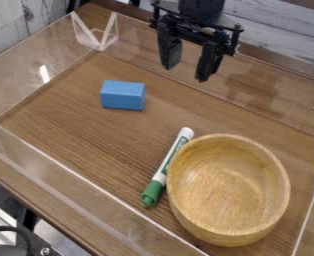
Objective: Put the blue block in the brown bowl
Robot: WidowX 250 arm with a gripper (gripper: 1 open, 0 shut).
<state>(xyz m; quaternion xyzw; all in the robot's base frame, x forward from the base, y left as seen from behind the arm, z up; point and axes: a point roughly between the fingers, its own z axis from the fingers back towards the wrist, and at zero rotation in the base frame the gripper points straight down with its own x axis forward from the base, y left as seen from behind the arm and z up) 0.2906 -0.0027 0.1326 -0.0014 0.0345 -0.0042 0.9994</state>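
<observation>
I work in what looks like a lab test station: my wood-grain tabletop (80, 125) is fenced by low clear acrylic walls (66, 185). Only a few loose props lie inside, and black frame parts (13, 240) show below the front edge

Bare tabletop (80, 140) surrounds the blue block (122, 94); marker pen (165, 167) lies well apart.

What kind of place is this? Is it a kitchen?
Probably not a kitchen. It looks like a robot test bench: a wooden tabletop fenced by clear plastic walls, with a black gripper hanging over a few practice things, namely a blue block, a marker pen and a brown bowl.
</observation>
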